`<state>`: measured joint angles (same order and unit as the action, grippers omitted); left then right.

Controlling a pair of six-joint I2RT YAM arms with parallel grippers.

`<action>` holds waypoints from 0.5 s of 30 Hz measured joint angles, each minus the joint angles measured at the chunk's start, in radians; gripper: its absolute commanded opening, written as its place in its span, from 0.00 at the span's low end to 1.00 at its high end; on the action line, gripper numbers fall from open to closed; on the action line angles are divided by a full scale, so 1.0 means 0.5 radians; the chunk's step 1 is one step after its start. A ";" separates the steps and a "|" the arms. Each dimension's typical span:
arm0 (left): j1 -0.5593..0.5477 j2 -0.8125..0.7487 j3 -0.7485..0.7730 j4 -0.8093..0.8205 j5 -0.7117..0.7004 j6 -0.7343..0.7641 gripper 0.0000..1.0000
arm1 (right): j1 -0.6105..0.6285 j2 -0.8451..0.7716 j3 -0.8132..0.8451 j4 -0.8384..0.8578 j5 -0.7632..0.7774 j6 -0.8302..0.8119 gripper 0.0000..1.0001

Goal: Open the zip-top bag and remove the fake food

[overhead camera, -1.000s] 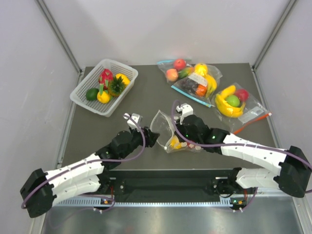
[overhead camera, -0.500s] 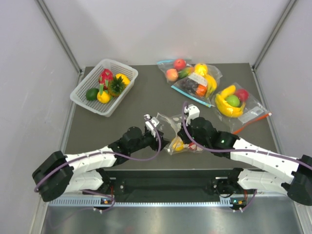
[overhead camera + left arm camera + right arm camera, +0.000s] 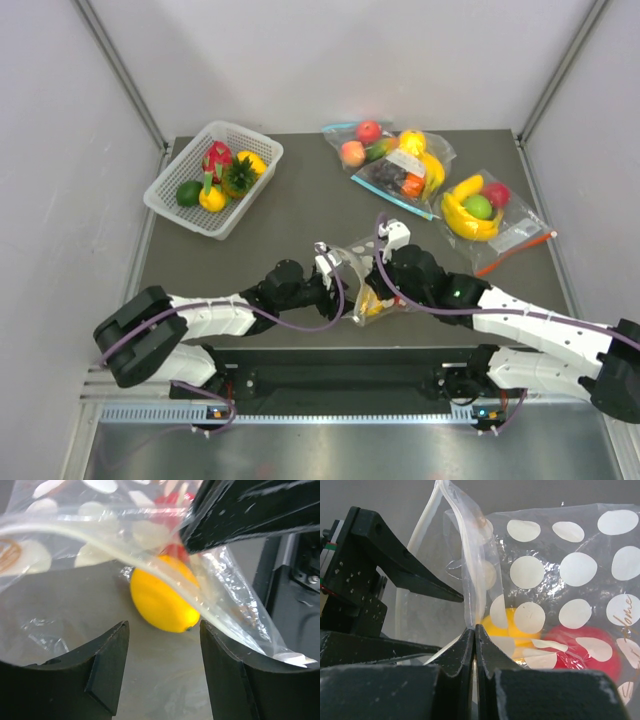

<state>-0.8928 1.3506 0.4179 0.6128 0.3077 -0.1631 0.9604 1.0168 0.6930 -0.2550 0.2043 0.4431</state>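
— Where do we have the zip-top bag?

— On the table, near its front edge, between our two arms. Its mouth is lifted and faces the left arm.

— What is our right gripper doing?

— Its jaws are pinched tight on one lip of the mouth, and the dotted film stands up from between them.

— And our left gripper?

— Its jaws stand wide apart and hold nothing. We have it right at the bag's mouth, with clear film stretched across in front of it.

— Where is the fake food?

— Inside the bag. We see a yellow fruit on the bottom and a red piece just beside it. Whether more lies in there we cannot tell.

— Anything else on the table?

— A white basket of toy fruit sits far left. A blue-strip bag and a banana bag sit far right, well apart from ours.
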 measured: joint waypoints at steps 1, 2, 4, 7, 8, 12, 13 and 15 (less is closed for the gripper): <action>0.000 0.022 -0.001 0.043 0.030 -0.013 0.64 | 0.000 0.004 -0.008 0.003 0.000 0.008 0.00; 0.000 0.043 -0.005 0.099 0.057 -0.036 0.65 | 0.000 0.008 -0.022 0.013 0.005 0.012 0.00; 0.000 0.087 -0.015 0.217 0.107 -0.079 0.66 | 0.000 0.018 -0.044 0.019 0.021 0.024 0.00; -0.002 0.172 -0.040 0.401 0.169 -0.153 0.66 | 0.000 0.027 -0.091 0.035 0.060 0.053 0.00; -0.006 0.204 -0.043 0.444 0.184 -0.176 0.68 | 0.001 0.027 -0.108 0.041 0.070 0.066 0.00; -0.038 0.298 -0.043 0.557 0.194 -0.226 0.68 | 0.002 0.024 -0.169 0.047 0.112 0.112 0.00; -0.049 0.316 -0.043 0.573 0.192 -0.234 0.68 | 0.003 0.018 -0.187 0.046 0.127 0.128 0.00; -0.074 0.346 -0.042 0.591 0.187 -0.244 0.68 | 0.003 -0.005 -0.217 0.044 0.159 0.159 0.00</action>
<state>-0.9298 1.5234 0.3969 0.9085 0.4011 -0.2852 0.9619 1.0142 0.5846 -0.2329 0.2840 0.5228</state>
